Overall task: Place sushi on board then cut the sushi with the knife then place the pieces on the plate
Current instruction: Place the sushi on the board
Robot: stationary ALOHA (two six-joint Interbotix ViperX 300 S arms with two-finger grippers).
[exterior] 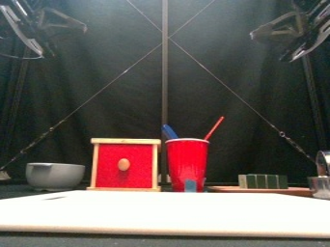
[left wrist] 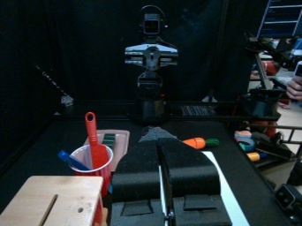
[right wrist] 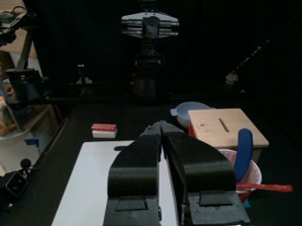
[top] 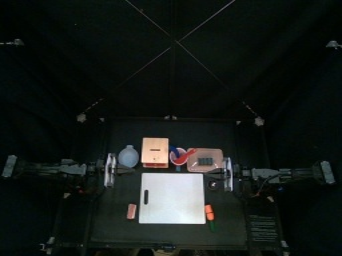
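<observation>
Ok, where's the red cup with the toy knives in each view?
Top: red plastic cup behind the white cutting board, beside the pale wooden box.
Front: cup centre, right of box.
Left wrist: cup beside the box.
Right wrist: cup beside the box.
Shared landmark: the box.

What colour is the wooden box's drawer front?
Red, with a small pale knob; the front view shows the pale wooden box's drawer front best.

The cutting board (top: 175,198) is white, the wooden box (top: 156,153) pale with a red drawer front (exterior: 125,166), the cup (exterior: 187,164) red, holding a blue knife (exterior: 169,131) and a red knife (exterior: 214,127). The bowl (exterior: 54,175) is blue-grey, the tray (top: 218,153) pink, the sushi roll (exterior: 263,180) dark green.
</observation>
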